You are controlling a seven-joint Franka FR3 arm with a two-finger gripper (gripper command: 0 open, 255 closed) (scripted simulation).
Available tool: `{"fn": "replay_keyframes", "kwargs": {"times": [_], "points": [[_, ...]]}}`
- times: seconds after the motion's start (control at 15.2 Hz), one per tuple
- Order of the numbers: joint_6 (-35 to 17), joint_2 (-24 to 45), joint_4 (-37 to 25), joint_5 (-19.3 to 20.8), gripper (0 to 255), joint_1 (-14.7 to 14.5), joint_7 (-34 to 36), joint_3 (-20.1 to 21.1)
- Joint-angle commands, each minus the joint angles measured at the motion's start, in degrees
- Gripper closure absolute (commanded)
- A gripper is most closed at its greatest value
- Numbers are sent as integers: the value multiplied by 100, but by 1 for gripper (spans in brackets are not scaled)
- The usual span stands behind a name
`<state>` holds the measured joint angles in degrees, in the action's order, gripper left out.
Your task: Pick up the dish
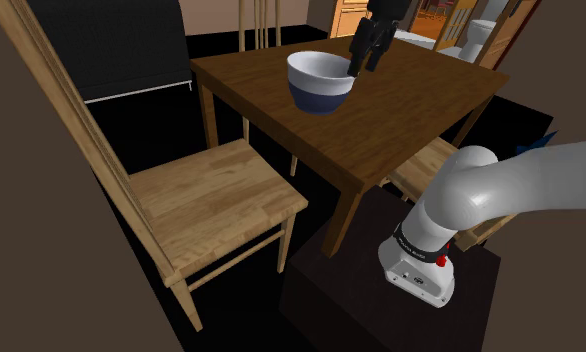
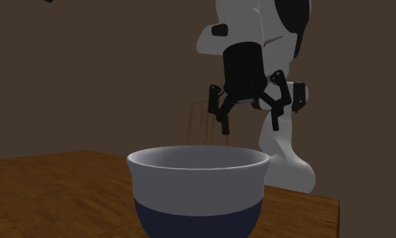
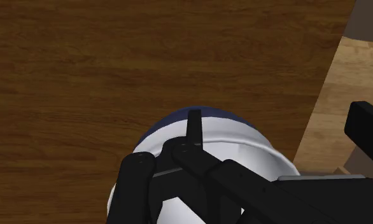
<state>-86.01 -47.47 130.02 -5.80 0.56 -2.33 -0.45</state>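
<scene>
Currently, the shoulder view shows a white, blue-based bowl (image 1: 321, 82) on a wooden table (image 1: 421, 100), with the black gripper (image 1: 366, 60) at its right rim. In the second exterior view, its 2 fingers (image 2: 221, 113) are spread and empty above the bowl. In the wrist view, a finger overlaps the rim; descending off-centre could tip the bowl.

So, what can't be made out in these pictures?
- Second exterior view: the base of the bowl, cut off by the bottom edge; the arm above the gripper, cut off by the top edge.
- Wrist view: much of the bowl, covered by the gripper's own black links.
</scene>
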Motion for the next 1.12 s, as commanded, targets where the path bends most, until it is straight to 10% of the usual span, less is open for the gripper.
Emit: {"fn": "replay_keyframes", "kwargs": {"times": [0.0, 1.06], "points": [[0, 0, 0, 0, 0, 0, 0, 0], [-1170, 1830, -698, 25, 0, 351, -798, -1219]]}}
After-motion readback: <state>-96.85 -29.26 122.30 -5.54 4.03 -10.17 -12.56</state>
